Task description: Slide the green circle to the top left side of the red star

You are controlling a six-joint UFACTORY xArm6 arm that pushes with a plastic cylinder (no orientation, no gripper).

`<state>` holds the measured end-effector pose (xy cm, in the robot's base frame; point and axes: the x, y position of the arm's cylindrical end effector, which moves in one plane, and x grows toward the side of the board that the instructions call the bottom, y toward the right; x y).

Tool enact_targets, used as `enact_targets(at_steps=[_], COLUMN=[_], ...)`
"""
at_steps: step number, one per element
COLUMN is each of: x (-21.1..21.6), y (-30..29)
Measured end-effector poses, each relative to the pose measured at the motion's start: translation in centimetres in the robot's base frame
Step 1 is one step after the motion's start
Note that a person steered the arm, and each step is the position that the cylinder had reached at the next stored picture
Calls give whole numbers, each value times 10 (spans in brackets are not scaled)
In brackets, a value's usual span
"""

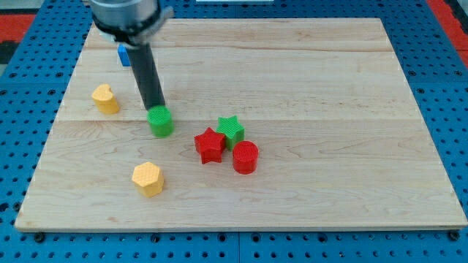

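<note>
The green circle (pixel 161 121) sits left of centre on the wooden board. My tip (pixel 155 108) is at its top-left edge, touching or nearly touching it. The red star (pixel 210 145) lies to the right and a little below the green circle, a short gap apart. A green star (pixel 231 130) touches the red star's upper right, and a red circle (pixel 246 157) sits at its lower right.
A yellow heart-like block (pixel 106 99) lies at the view's left. A yellow hexagon (pixel 148 179) lies below the green circle. A blue block (pixel 124 54) is partly hidden behind the rod at the top left. The board's edge (pixel 241 229) runs along the bottom.
</note>
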<state>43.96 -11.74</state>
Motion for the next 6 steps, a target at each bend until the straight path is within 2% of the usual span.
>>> enact_targets(at_steps=[1,2,3,5,6], x=[2,22,57,53,76], y=[-8,-34,-31,15,33])
